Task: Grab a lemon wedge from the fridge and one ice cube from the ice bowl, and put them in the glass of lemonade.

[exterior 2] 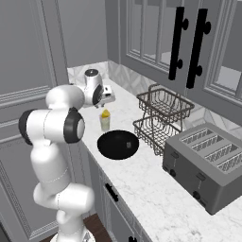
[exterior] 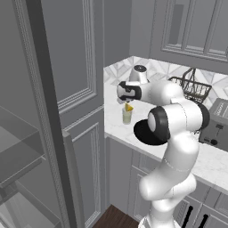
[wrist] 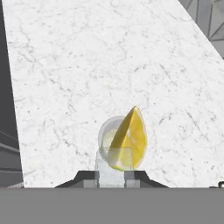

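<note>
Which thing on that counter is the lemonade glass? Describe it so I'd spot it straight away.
On the white marble counter, find the wide black bowl. Just behind it, toward the wall, stands a small clear tumbler of pale yellow-green liquid. Unlike its neighbours, it has a bright yellow lemon wedge at its rim.

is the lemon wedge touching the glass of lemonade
Touching. In the right base view the lemon wedge sits on the rim of the glass of lemonade; the hand view shows its lower end inside the glass mouth.

Two base cameras flank the arm, sharing the marble counter (exterior: 213, 164); the hand camera looks straight down, close above it
</note>
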Robot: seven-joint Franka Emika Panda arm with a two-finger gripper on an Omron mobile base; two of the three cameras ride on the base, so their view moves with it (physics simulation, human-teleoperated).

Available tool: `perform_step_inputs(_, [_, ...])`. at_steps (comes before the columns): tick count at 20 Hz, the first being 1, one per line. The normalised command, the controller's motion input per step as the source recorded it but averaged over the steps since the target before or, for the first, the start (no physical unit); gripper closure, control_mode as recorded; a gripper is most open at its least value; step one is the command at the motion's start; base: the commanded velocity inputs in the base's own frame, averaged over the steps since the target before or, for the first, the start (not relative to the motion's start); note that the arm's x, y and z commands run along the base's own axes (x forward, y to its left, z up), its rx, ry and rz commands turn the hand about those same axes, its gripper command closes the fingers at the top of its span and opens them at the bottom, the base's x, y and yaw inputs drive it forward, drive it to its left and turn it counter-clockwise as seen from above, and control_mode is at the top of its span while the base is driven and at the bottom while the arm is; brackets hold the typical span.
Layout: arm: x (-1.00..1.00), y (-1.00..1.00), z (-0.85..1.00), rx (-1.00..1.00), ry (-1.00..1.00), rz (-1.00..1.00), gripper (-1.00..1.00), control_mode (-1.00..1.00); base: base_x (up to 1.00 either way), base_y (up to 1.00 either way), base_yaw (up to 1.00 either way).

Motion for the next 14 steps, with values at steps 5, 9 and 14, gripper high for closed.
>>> perform_step_inputs(5, [0.03,0.0,0.0,0.0,0.0,0.0,1.0,-1.0,0.0,0.0,0.0])
perform_step_inputs(9, [0.2,0.0,0.0,0.0,0.0,0.0,1.0,-1.0,0.0,0.0,0.0])
perform_step_inputs(14, [0.09,0.0,-0.02,0.0,0.0,0.0,1.0,-1.0,0.0,0.0,0.0])
